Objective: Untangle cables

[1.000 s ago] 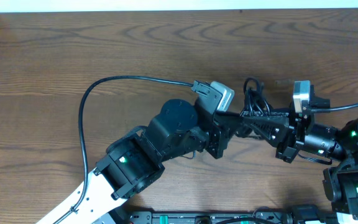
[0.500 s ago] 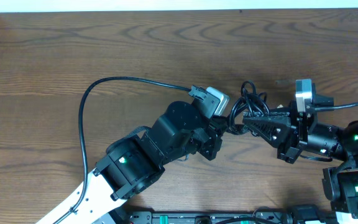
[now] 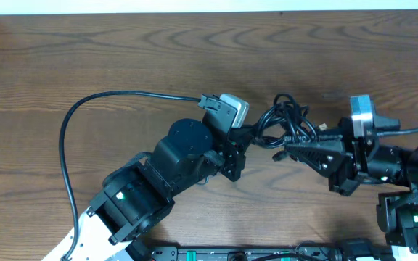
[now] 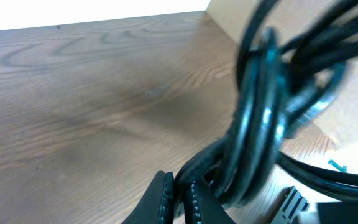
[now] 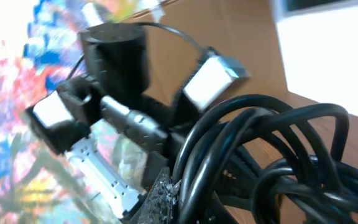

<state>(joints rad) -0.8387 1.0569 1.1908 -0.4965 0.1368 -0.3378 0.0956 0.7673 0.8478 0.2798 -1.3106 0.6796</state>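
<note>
You have the cables (image 3: 289, 122) bunched in a knot of glossy black loops over the wooden table (image 3: 122, 58), right of centre, strung between your two grippers, which face each other close together. Your left gripper (image 3: 247, 139) is pinched tight on a strand at the knot's left side, and its wrist view shows the ribbed fingers (image 4: 161, 198) closed together at the foot of the cords. Your right gripper (image 3: 280, 151) is likewise clamped with no gap, gripping the bundle's lower right, and loops crowd just past its fingertip (image 5: 160, 196).
</note>
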